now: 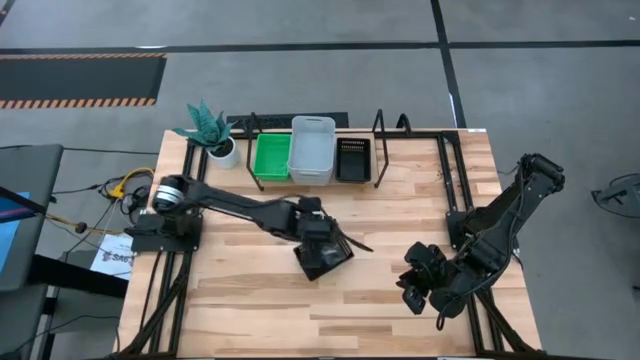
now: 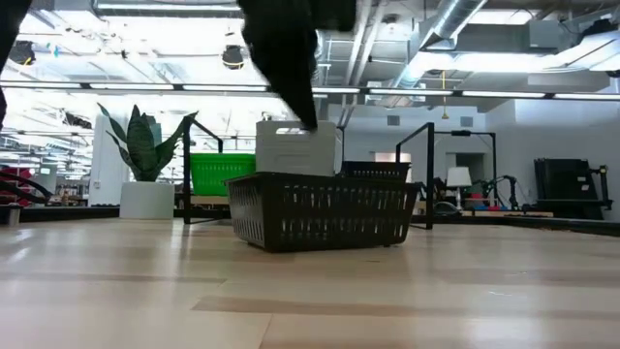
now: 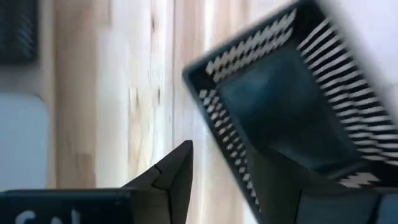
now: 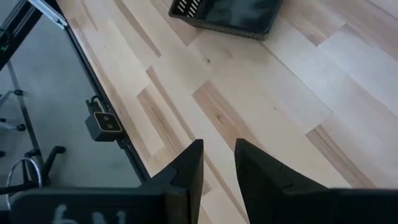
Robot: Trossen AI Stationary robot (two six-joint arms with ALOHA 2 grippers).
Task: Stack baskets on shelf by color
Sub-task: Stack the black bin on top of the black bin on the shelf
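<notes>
Left gripper (image 1: 322, 250) above black basket (image 1: 330, 258)

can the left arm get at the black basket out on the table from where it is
Probably yes: the left gripper is right at the loose black basket, fingers still in the air above it, with nothing else beside it on the table.

Potted plant (image 1: 208, 131) in white pot at table (image 1: 400, 310) far left corner; yellow cable (image 1: 128, 186) and paper sheet (image 1: 112, 258) on floor.
</notes>
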